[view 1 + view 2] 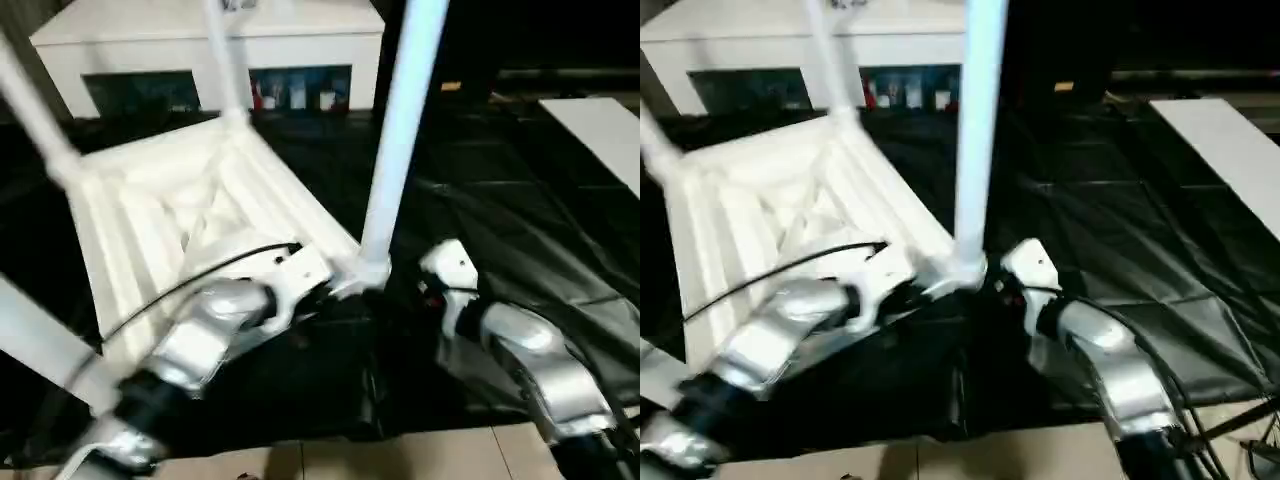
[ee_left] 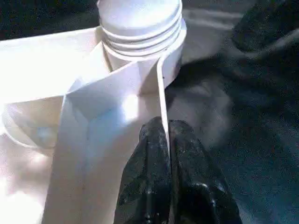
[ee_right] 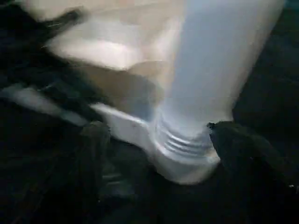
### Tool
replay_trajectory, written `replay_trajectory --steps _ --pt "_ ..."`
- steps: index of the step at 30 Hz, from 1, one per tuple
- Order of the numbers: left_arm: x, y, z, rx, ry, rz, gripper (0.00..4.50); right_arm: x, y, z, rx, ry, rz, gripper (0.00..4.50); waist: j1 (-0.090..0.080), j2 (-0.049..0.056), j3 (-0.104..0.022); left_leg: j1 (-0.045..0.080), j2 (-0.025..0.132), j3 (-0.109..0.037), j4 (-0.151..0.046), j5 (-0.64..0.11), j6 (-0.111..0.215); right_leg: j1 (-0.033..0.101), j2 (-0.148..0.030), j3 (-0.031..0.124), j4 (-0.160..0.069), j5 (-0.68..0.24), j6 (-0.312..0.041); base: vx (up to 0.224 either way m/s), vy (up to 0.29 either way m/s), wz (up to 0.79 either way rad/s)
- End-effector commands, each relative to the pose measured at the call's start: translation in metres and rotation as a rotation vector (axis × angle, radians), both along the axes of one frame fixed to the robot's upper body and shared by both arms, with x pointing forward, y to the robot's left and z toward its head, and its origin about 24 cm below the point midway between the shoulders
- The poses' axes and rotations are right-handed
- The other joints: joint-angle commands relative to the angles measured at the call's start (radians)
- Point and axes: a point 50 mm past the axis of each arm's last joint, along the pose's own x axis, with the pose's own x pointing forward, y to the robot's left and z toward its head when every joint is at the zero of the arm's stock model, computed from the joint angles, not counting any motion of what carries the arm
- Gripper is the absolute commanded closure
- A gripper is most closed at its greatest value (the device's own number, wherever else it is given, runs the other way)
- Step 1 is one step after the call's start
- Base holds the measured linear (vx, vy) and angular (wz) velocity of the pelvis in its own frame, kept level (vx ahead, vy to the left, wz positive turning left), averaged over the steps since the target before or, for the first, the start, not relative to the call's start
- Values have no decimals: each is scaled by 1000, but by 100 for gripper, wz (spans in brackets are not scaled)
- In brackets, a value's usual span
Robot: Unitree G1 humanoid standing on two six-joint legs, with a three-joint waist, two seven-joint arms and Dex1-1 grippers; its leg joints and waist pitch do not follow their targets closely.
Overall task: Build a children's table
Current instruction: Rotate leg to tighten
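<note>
The left tool [image 2: 164, 154] is pinched shut on the thin side wall of the tabletop [image 1: 190, 200], one black finger on each face of it, just beside a corner socket. Its silver forearm reaches up and inward from the lower left. The right tool [image 3: 159, 149] stands wide, its fingers apart on either side of the base of the near leg [image 1: 400, 140] without gripping it; the right forearm comes in from the lower right.

The wrist views show the threaded leg end seated in the round socket, which the head views blur. The head views show the tabletop lying ribbed side up, tilted, on a black sheet [image 1: 520, 230]. Four legs can be counted, all standing up from corners. Behind stands one white cabinet [image 1: 210, 40].
</note>
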Motion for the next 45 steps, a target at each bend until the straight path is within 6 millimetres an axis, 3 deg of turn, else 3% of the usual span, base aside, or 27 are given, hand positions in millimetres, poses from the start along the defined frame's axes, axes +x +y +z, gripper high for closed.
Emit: replay_trajectory --steps 1,2,6,7,12,16,20,27,29,32,33,36,40,42,43,45 --pt "-24 -10 -15 23 126 -209 450 -6 0 1 2 34 85 67 1 -4 -55 12 47 -6 -53 -25 146 49 -56 38 -45 241 -282 0 0 0" --pt "-28 -6 -15 23 154 -241 450 -9 -3 1 -9 56 121 67 5 0 -52 18 51 -5 -54 -50 144 45 -57 36 -46 201 -298 0 0 0" --pt "-33 -3 -13 12 197 -276 450 -11 -6 0 -35 97 180 67 17 0 -45 28 56 4 -63 -136 110 37 -60 39 -56 71 -298 0 0 0" --pt "-33 -3 -12 15 200 -283 450 -10 -6 0 -42 97 188 67 18 -5 -45 26 56 7 -66 -158 95 40 -61 39 -57 39 -292 0 0 0" --pt "-31 -1 -13 25 186 -284 450 -5 -5 -1 -32 106 190 83 12 -9 -43 25 54 12 -72 -224 55 37 -68 42 -68 -87 -253 0 0 0" --pt "-31 0 -12 31 189 -287 450 -7 -5 -3 -46 131 220 117 13 -10 -48 22 52 13 -67 -179 62 39 -67 42 -63 -37 -248 0 0 0" --pt "-29 1 -13 35 186 -277 450 -8 -6 -5 -54 139 223 141 15 -11 -52 20 50 15 -60 -121 95 41 -67 40 -56 42 -262 0 0 0" --pt "-30 2 -13 35 190 -272 450 -6 -8 -9 -69 146 190 177 15 -10 -52 21 51 14 -61 -144 87 41 -66 39 -57 7 -265 0 0 0" --pt "-27 2 -15 32 188 -229 450 2 -8 -13 -58 133 88 178 14 -12 -50 19 49 14 -61 -140 89 40 -66 39 -57 10 -266 0 0 0" --pt "-18 -4 -18 2 172 -89 450 18 -6 -22 -33 129 -159 181 1 -12 -41 16 46 14 -70 -195 57 36 -64 39 -65 -82 -263 0 0 0" --pt "-14 -8 -19 -7 163 -36 450 23 -3 -25 -5 135 -242 181 -11 -15 -39 18 45 10 -76 -267 15 37 -66 38 -73 -207 -235 0 0 0" --pt "-3 -19 -23 -14 129 105 450 32 6 -32 32 140 -448 181 -23 -14 -35 20 42 2 -83 -347 -29 27 -68 39 -88 -355 -174 -24 2 -5" --pt "5 -32 -27 -19 119 241 450 38 15 -39 -3 141 -602 181 -30 -17 -37 23 43 4 -83 -351 -31 21 -63 41 -92 -318 -164 0 0 0" --pt "19 -54 -31 -24 70 429 450 45 36 -49 -6 160 -811 181 -37 -17 -35 23 38 7 -81 -349 -34 14 -63 44 -96 -324 -167 0 0 0" --pt "19 -54 -31 -24 70 429 450 45 36 -49 -6 160 -811 181 -39 -19 -36 26 36 6 -80 -355 -37 13 -63 43 -99 -343 -165 0 0 0" --pt "25 -62 -31 3 16 466 450 49 58 -49 47 194 -775 181 -35 -18 -37 27 36 1 -82 -383 -25 15 -65 41 -105 -378 -136 0 0 0"
